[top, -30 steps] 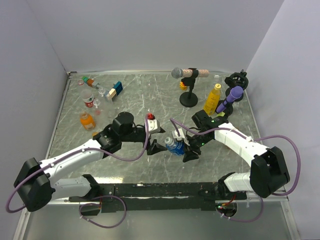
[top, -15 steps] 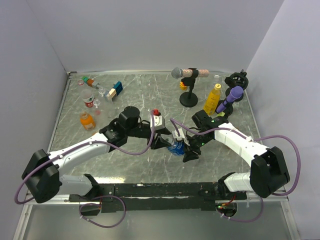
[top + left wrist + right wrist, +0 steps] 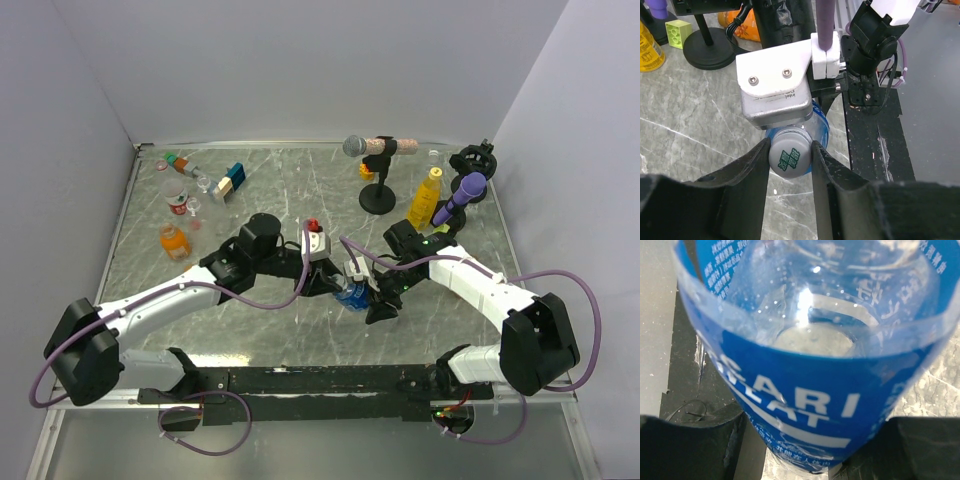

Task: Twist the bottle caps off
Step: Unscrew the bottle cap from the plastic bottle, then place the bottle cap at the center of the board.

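The left tool [image 3: 790, 162] is clamped on the white cap [image 3: 789, 156], one finger on each side. The right tool [image 3: 800, 442] is clamped on the blue-labelled bottle [image 3: 805, 385], at mid-desk [image 3: 300, 190] between the arms.

Procedure: turn the left wrist about the cap's axis while the right tool holds the bottle fixed.

The thread is hidden. Whether the bottle touches the desk cannot be told.

The bottle [image 3: 350, 293] sits between the left pincer [image 3: 323, 285] and right pincer [image 3: 377, 300], cap [image 3: 790, 159] toward the left.
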Robot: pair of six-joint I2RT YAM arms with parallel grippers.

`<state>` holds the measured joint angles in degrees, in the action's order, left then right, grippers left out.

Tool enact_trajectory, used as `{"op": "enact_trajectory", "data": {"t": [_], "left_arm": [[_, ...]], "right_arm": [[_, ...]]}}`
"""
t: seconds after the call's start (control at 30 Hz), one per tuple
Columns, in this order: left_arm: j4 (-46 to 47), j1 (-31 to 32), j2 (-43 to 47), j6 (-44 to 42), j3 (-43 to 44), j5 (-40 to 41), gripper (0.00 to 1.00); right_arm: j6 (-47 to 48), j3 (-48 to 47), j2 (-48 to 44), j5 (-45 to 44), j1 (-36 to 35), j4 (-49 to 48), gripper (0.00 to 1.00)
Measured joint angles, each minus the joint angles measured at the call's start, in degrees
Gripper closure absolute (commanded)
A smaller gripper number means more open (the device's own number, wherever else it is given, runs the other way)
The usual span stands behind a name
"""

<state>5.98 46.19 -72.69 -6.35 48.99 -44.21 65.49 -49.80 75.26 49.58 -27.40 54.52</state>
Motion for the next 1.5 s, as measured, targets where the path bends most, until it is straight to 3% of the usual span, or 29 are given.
{"op": "enact_trajectory", "data": {"t": [0.27,0.4,0.8,0.93,1.1,1.3,1.4,1.5], "left_arm": [[-0.22,-0.26,0.87,2.67,-0.04,0.13,0.88],[-0.24,-0.26,1.29,9.31,-0.04,1.90,0.99],[-9.25,0.85,3.26,44.46,1.55,15.17,0.99],[-15.23,3.26,3.69,51.15,4.63,21.38,0.99],[-20.76,4.33,4.83,53.99,7.04,29.14,0.99],[-22.05,3.63,12.68,53.20,5.46,39.23,0.99],[-21.73,0.92,15.50,51.47,3.89,42.40,0.99],[-21.07,-4.52,12.63,49.42,3.82,43.58,0.99]], "right_arm": [[0.00,0.00,0.02,0.90,0.00,-0.63,0.71],[-0.02,0.00,0.02,1.36,0.00,-0.72,0.71],[0.00,0.00,0.79,0.57,-0.11,-0.52,0.71],[0.26,0.00,0.85,0.90,-0.11,-0.31,0.71],[0.17,0.00,0.87,0.57,-0.11,-0.35,0.71],[0.15,0.00,0.87,0.33,-0.11,-0.33,0.71],[-0.02,0.00,0.87,0.22,-0.11,-0.35,0.71],[-0.28,0.00,0.87,-0.04,-0.11,-0.33,0.71]]}}
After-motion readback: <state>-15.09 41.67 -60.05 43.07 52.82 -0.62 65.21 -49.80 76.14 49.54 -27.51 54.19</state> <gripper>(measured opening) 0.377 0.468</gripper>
